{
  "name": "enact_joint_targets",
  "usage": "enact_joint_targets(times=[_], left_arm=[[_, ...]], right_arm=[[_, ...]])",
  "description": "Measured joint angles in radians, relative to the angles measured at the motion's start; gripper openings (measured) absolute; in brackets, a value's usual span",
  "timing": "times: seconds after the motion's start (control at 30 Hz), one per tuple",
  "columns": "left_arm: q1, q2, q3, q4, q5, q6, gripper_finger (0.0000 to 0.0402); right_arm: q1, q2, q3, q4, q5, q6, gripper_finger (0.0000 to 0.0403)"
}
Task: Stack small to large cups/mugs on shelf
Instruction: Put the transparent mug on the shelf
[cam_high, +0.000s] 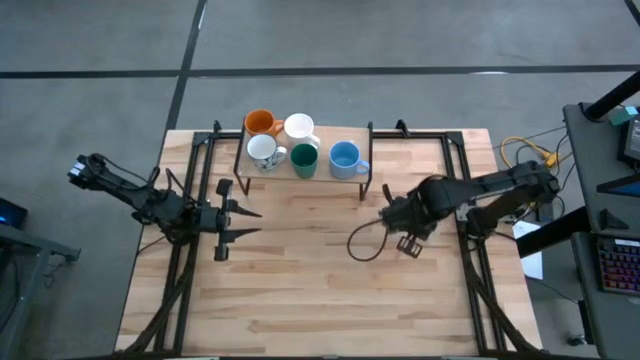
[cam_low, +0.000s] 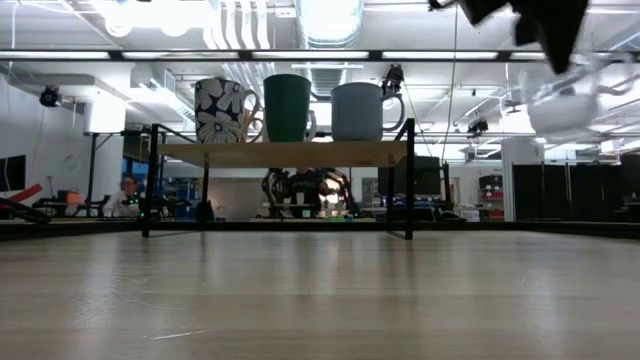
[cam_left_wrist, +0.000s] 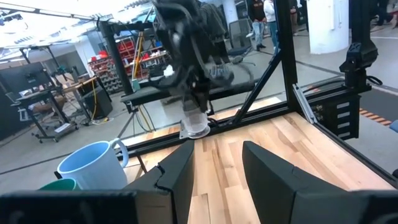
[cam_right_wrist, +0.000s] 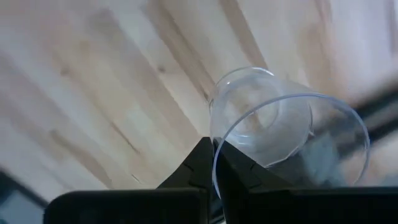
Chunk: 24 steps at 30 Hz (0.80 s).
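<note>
We see the big wooden table (cam_high: 320, 290) first. At its far edge stands the shelf (cam_high: 352, 183), and we place everything else from there. On the shelf sit five mugs: the orange mug (cam_high: 261, 123) and plain white mug (cam_high: 299, 128) at the back, and the white mug with dark markings (cam_high: 263, 151), dark green cup (cam_high: 304, 160) and light blue mug (cam_high: 345, 159) in front. The right tool (cam_right_wrist: 213, 163) is up in the air near the shelf's right end. Its fingers are squeezed on the rim of the clear glass (cam_right_wrist: 283, 127), which hangs tilted above the table. The left tool (cam_high: 243, 222) waits near the shelf's left end, fingers partly apart, holding nothing.
</note>
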<state>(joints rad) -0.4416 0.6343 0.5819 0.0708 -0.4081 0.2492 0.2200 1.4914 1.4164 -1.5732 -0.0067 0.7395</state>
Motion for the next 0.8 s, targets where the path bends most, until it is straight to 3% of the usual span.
enact_joint_targets(times=[0.33,0.8], left_arm=[[0.0,0.006,0.0,0.001,0.0,-0.006,0.0122],[0.0,0.014,-0.001,0.028,0.0,-0.006,0.0122]], right_arm=[[-0.072,0.0,0.262,0.002,-0.001,-0.926,0.0009],[-0.301,0.0,0.458,0.002,0.012,-1.128,0.0009]])
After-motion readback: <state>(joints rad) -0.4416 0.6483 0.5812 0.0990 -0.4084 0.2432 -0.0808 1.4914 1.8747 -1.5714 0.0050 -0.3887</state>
